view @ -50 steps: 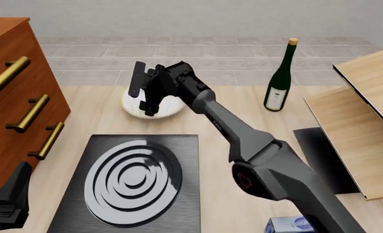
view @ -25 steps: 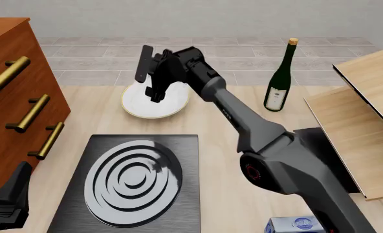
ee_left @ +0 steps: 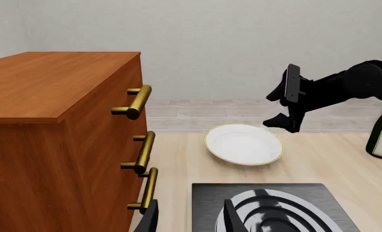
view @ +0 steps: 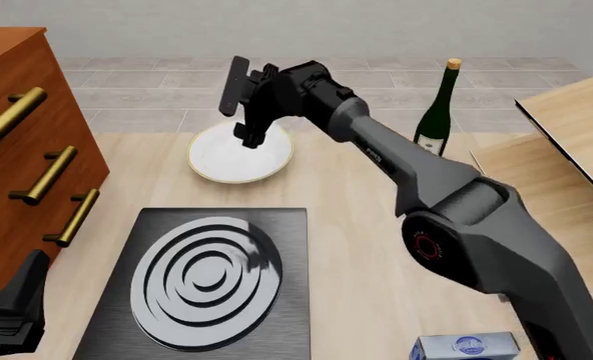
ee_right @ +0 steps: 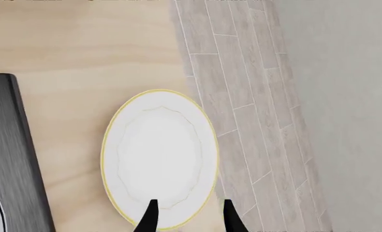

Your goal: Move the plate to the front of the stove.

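Observation:
The white plate [view: 239,155] with a thin golden rim lies flat on the wooden table, just beyond the far edge of the black stove [view: 287,300] with its silver ring burner [view: 206,281]. My right gripper [view: 239,111] hovers open above the plate's far side, holding nothing. In the right wrist view the plate [ee_right: 158,159] lies below the open gripper [ee_right: 187,217], beside the stove's edge [ee_right: 10,154]. The left gripper [view: 16,307] rests low at the near left, open and empty. The left wrist view shows the plate [ee_left: 244,144], the right gripper [ee_left: 287,104] and the stove [ee_left: 210,203].
A wooden dresser [view: 16,150] with brass handles stands at the left. A green wine bottle [view: 434,124] stands to the right of the plate. Wooden boards [view: 557,187] and a dark mat [view: 497,240] are on the right. A blue carton [view: 462,346] sits at the near edge.
My right gripper has risen from the plate and drawn back and to the right. The plate stays flat on the table. The left arm has not moved.

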Robot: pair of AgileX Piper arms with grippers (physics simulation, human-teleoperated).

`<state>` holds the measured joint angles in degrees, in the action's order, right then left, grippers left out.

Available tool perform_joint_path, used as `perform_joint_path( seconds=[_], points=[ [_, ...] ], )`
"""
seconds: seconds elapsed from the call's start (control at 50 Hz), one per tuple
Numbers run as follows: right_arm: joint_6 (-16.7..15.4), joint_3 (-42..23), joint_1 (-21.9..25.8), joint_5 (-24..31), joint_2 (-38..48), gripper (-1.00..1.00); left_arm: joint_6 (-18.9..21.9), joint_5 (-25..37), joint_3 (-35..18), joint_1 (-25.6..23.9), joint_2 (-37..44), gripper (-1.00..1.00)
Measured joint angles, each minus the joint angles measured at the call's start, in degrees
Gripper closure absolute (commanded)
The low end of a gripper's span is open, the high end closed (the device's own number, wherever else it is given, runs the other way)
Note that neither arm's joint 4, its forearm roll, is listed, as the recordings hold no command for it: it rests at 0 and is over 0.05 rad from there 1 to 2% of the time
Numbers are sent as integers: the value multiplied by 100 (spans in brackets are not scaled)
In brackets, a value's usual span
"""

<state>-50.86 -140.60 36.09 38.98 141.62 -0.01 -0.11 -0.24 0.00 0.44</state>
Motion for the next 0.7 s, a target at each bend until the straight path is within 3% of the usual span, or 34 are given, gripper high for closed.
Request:
perform_joint_path(
  seconds=[0.7],
  points=[
    [-146, 1933, -77, -885, -1327, -100, 0, 0, 0, 0, 0, -100]
  ],
)
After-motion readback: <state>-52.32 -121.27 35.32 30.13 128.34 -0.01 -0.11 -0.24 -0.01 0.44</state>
